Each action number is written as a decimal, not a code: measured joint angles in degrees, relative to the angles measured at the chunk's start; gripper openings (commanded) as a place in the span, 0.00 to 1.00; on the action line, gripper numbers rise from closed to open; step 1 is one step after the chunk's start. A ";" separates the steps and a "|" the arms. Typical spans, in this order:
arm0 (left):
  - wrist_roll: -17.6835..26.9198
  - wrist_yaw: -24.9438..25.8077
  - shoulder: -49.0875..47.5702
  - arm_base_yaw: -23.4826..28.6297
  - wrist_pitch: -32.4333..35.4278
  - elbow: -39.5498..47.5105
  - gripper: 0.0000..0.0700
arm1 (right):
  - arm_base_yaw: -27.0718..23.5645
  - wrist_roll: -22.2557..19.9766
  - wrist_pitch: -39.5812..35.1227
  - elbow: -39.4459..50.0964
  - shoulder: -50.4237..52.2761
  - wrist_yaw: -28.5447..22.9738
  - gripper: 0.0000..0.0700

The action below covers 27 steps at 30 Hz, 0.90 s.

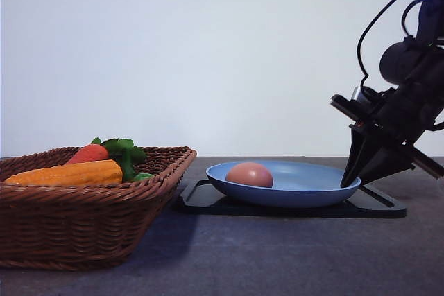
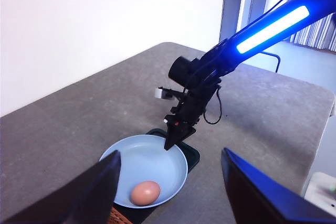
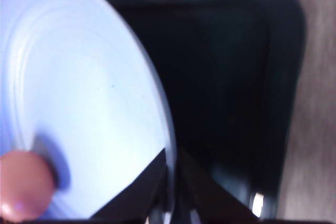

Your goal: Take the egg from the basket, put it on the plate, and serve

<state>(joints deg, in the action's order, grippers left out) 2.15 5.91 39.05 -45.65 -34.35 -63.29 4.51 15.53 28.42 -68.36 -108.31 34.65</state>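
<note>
Front view: the small pinkish-brown egg (image 1: 250, 174) lies in the round light-blue plate (image 1: 305, 192) on the flat black tray (image 1: 374, 207), beside the woven brown wicker basket (image 1: 83, 220); the right gripper (image 1: 349, 179) is at the plate's rim. Left wrist view: the left gripper (image 2: 170, 184) is spread wide, empty. Right wrist view: the right gripper's fingers (image 3: 142, 192) pinch the plate's rim.

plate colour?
Light blue, plain; the plate shows best in the left wrist view, egg on it.
</note>
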 measured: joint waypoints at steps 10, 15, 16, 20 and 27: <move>-0.02 -2.57 0.44 0.00 -2.59 0.00 0.56 | -0.05 -0.03 -0.53 -0.29 -0.18 0.13 0.43; 0.00 -2.58 1.69 0.00 -2.73 0.00 0.56 | -0.49 -0.03 -1.02 -0.85 -0.03 0.29 0.43; 0.00 -2.58 2.08 0.00 -2.73 0.00 0.56 | -0.75 -0.03 -0.96 -1.01 0.11 0.31 0.43; 0.00 -2.59 4.18 0.00 -2.63 0.00 0.56 | -2.31 -0.10 1.10 -3.12 1.41 0.31 0.43; 0.03 -7.44 10.39 0.02 -0.41 0.00 0.29 | -7.33 -2.05 10.08 -10.50 8.58 0.29 0.14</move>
<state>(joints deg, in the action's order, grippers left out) 2.18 -1.53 49.44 -45.63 -34.75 -63.29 -2.82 13.49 38.51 -78.85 -99.73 34.94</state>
